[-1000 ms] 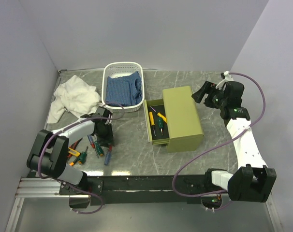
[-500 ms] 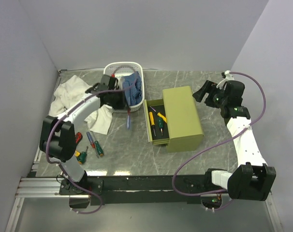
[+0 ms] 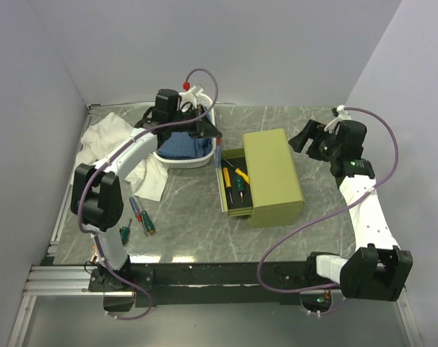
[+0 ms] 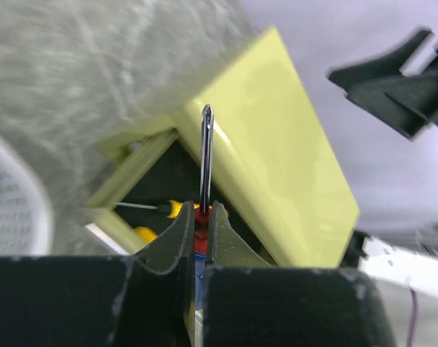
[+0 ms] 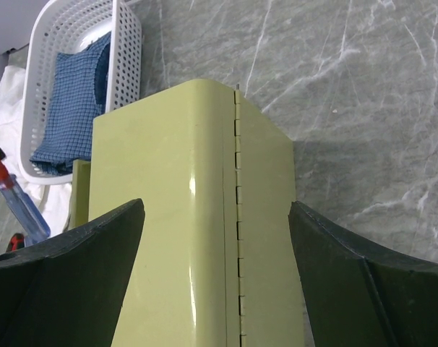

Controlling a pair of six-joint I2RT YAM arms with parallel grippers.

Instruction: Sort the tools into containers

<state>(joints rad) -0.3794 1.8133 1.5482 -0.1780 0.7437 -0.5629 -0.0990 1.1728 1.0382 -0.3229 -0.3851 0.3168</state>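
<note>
left jaws: clamped narrow on slim blue-handled, red-collared screwdriver, airborne at far corner of open drawer of olive-green metal drawer chest
right jaws: wide, empty, just right of chest
risk: if you release off-line, tip hits drawer rim, tool skids onto grey marble table
axis: shaft in line with fingers, tip pointing away from wrist toward drawer

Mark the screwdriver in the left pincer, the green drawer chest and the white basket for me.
screwdriver (image 4: pixel 206 155), left wrist view, on the metal shaft.
green drawer chest (image 3: pixel 275 173), top external view, on its bare top.
white basket (image 5: pixel 129 43), right wrist view, on the perforated side wall.
</note>
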